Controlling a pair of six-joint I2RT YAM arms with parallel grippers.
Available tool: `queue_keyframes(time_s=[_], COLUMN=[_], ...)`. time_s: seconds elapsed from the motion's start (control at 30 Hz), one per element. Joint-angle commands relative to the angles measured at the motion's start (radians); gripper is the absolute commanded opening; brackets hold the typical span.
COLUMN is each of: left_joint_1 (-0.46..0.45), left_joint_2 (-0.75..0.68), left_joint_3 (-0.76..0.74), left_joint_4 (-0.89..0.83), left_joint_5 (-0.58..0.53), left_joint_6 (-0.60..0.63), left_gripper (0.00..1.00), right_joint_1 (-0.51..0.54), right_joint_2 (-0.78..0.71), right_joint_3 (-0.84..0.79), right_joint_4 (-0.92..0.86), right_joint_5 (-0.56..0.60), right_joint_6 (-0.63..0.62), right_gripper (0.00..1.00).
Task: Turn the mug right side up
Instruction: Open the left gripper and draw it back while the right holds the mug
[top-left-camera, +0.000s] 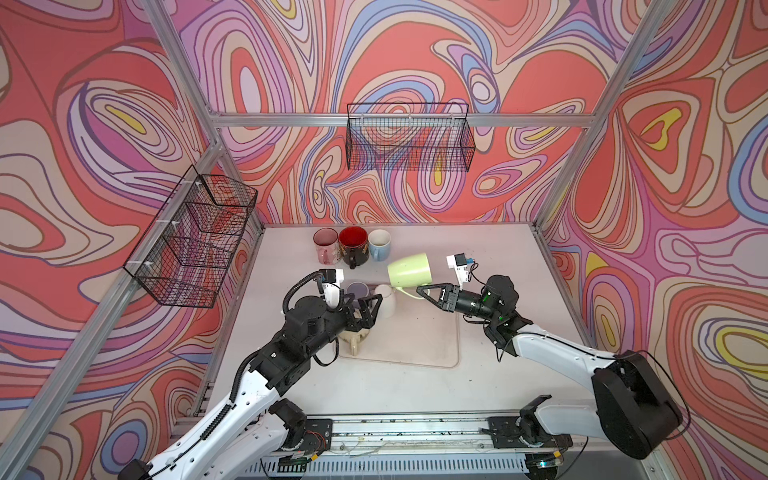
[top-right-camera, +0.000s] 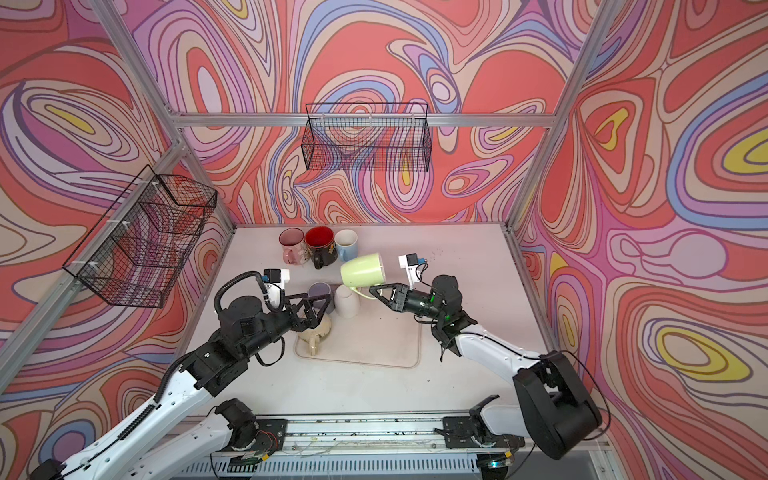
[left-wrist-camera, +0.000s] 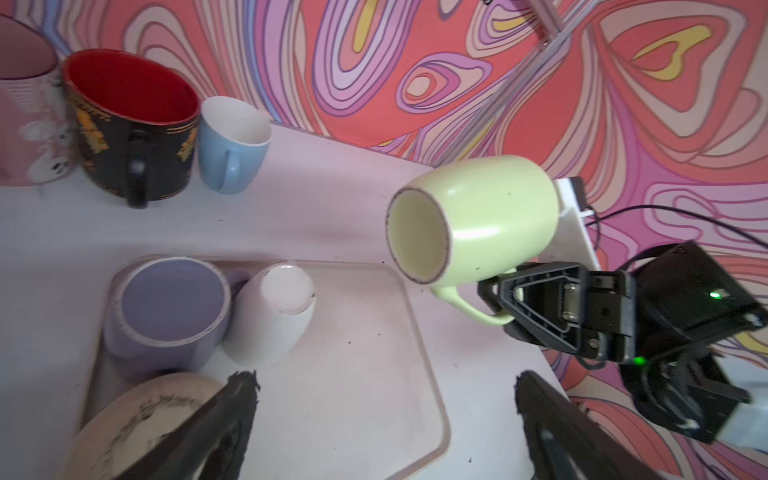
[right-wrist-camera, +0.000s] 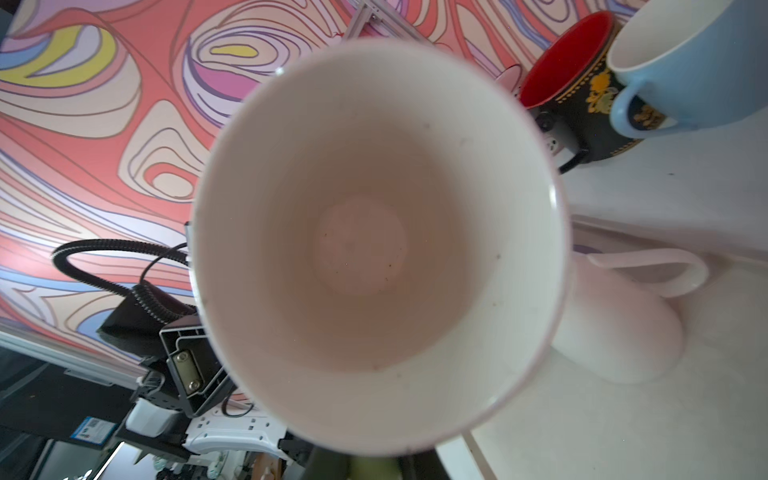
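Green mug (top-left-camera: 409, 270) hangs sideways, handle (left-wrist-camera: 469, 309) pinched in right pincer (top-left-camera: 420, 289); left pincer (left-wrist-camera: 384, 380) gapes empty; mug may pivot, drop.

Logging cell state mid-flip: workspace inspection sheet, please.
Surface: table, dark specks; tray on it.
Job's things: green mug in the air, on its side.
Clutter: purple mug, base-up white mug, beige mug on tray; pink mug, black mug, blue mug upright at back.
Grippers: right gripper shut on green mug's handle; left gripper open over tray.
Cables: conduit loops off left arm, unsnagged.
Surroundings: back basket, side basket on walls; nothing seen inside.
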Motion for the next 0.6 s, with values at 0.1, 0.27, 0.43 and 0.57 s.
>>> queue_keyframes(time_s=[0.1, 0.27, 0.43, 0.57], left_joint_1=[0.002, 0.003, 0.002, 0.002], left_joint_2=[-0.02, 0.017, 0.097, 0.126], left_joint_3=[0.049, 0.113, 0.226, 0.291], left_joint_4=[-0.229, -0.388, -0.558, -0.629], left_joint_5=[-0.236, -0.293, -0.307, -0.283], left_joint_6=[-0.014, -0.029, -0.016, 0.023], left_gripper=[1.0, 1.0, 1.0, 1.0], right_joint_1=[-0.007, -0.006, -0.007, -0.006], right_joint_2=[-0.122, -0.158, -0.162, -0.144], right_joint_3=[0.124, 0.16, 0.194, 0.241], right_joint_4=[-0.502, -0.662, -0.768, -0.853], right_joint_5=[0.227, 0.309, 0.375, 0.433], right_joint_6=[-0.256, -0.326, -0.394, -0.462], right_gripper=[0.0, 0.0, 0.0, 0.0])
